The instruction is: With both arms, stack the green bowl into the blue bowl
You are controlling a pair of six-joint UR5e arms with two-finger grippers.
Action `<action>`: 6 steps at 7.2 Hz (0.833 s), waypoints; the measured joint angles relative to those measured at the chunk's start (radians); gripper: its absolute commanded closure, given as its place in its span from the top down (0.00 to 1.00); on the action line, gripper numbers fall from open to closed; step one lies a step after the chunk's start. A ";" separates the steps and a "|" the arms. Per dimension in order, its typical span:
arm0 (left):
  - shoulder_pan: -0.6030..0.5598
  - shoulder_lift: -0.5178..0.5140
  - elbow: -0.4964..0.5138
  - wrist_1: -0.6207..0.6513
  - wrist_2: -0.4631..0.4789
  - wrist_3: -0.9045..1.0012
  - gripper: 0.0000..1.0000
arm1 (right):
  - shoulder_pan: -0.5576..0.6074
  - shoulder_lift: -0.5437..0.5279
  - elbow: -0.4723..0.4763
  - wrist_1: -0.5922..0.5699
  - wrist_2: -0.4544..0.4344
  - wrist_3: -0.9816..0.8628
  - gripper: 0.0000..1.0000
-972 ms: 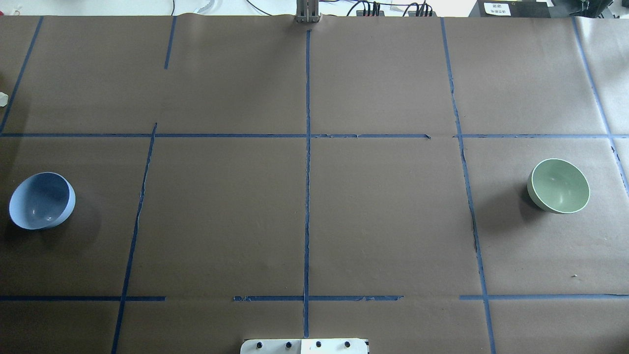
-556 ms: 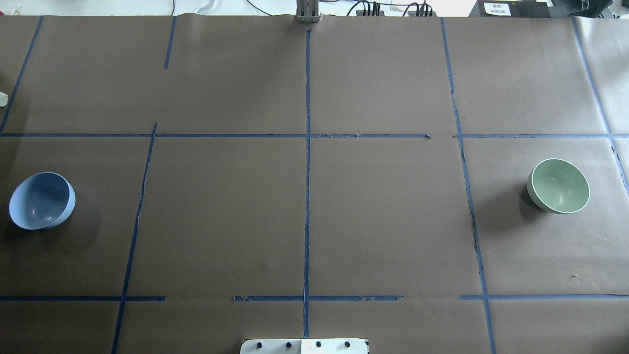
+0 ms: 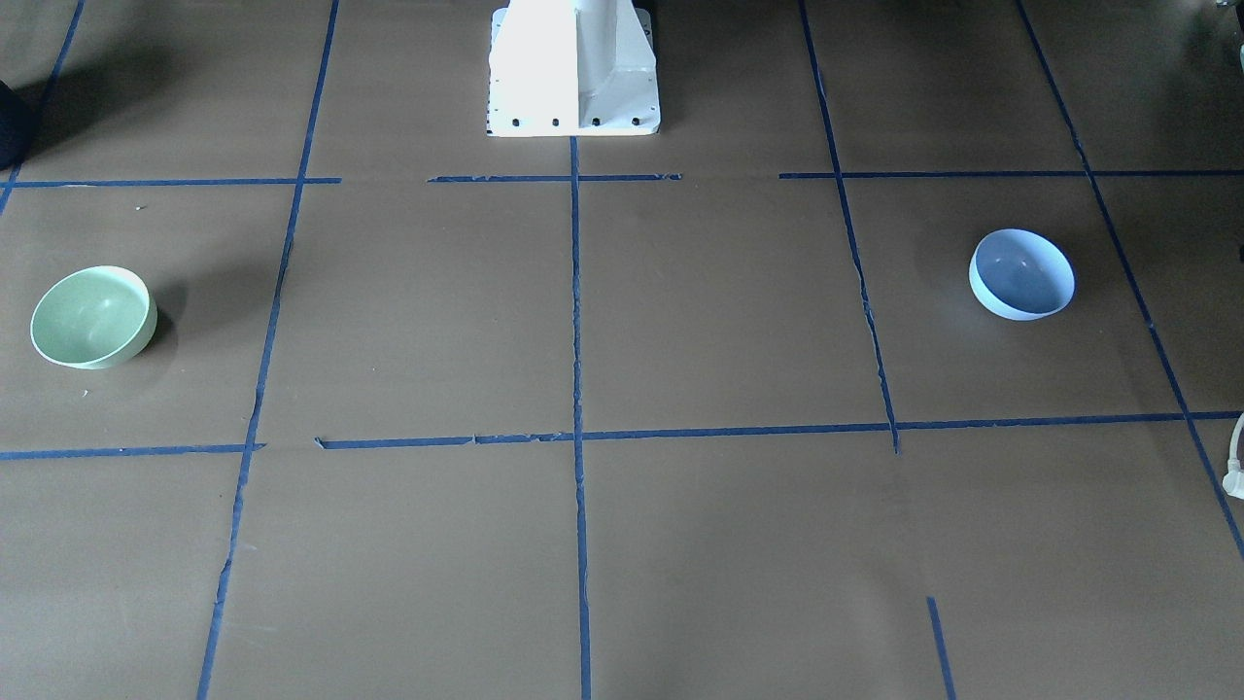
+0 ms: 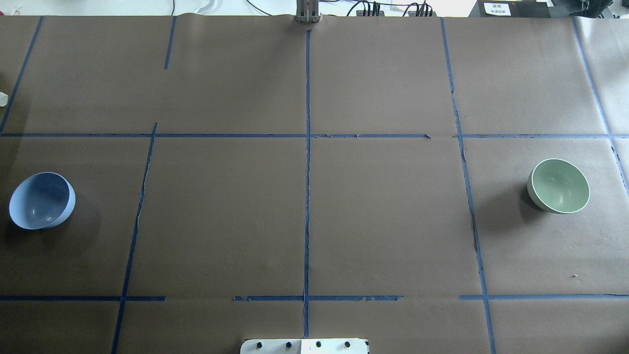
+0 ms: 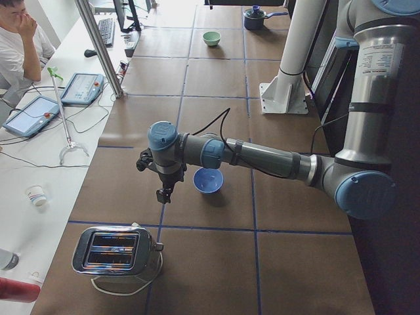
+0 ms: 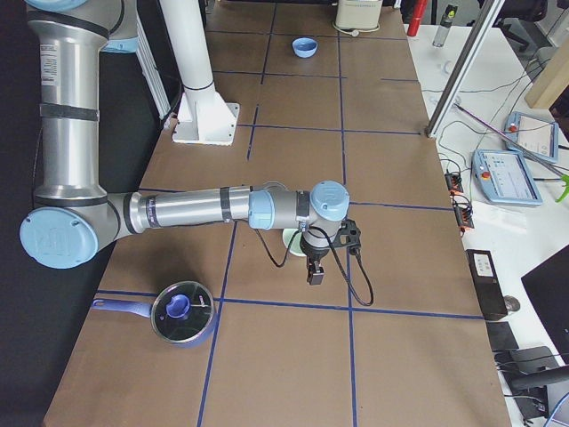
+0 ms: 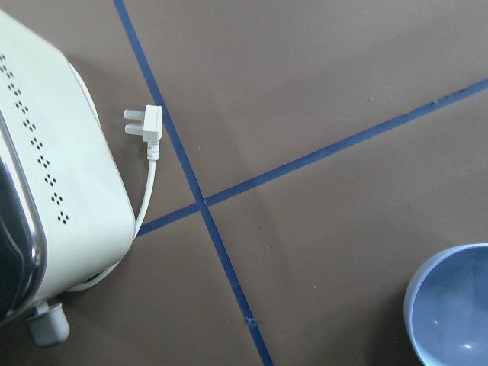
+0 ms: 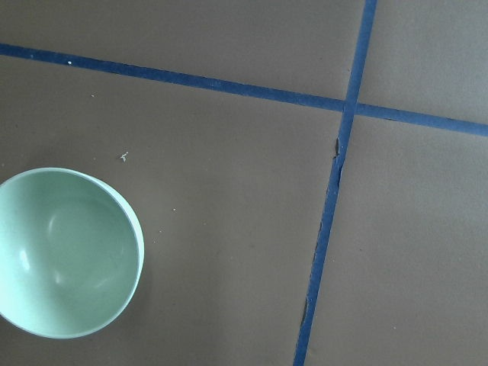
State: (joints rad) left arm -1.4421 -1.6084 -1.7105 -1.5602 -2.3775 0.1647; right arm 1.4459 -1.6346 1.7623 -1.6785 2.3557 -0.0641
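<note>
The green bowl (image 4: 558, 186) stands upright at the table's right side, also in the front view (image 3: 92, 317) and the right wrist view (image 8: 65, 252). The blue bowl (image 4: 42, 200) stands upright at the far left, also in the front view (image 3: 1022, 273) and the left wrist view (image 7: 454, 309). The left gripper (image 5: 163, 194) hangs above the table just beside the blue bowl (image 5: 208, 180). The right gripper (image 6: 315, 274) hangs just beside the green bowl (image 6: 292, 240), which the arm partly hides. Both grippers show only in side views; I cannot tell whether they are open or shut.
A toaster (image 5: 115, 251) with a loose white plug (image 7: 149, 126) stands beyond the blue bowl at the left end. A blue lidded pot (image 6: 182, 313) sits near the right end. The white pedestal (image 3: 573, 68) stands at the robot's side. An operator (image 5: 20, 33) sits beside the table.
</note>
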 measured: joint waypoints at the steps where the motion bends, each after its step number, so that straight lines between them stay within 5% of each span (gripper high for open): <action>1: 0.062 0.028 0.003 -0.065 -0.042 -0.115 1.00 | -0.005 0.000 0.002 -0.001 0.002 0.001 1.00; 4: 0.219 0.157 0.053 -0.467 -0.051 -0.496 1.00 | -0.009 -0.001 0.005 -0.001 0.010 0.001 1.00; 6: 0.317 0.183 0.141 -0.726 0.046 -0.712 0.93 | -0.009 -0.001 0.005 -0.001 0.011 0.001 1.00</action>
State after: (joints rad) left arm -1.1247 -1.4255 -1.5697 -2.2866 -2.3319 -0.5472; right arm 1.4371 -1.6357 1.7676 -1.6797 2.3668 -0.0629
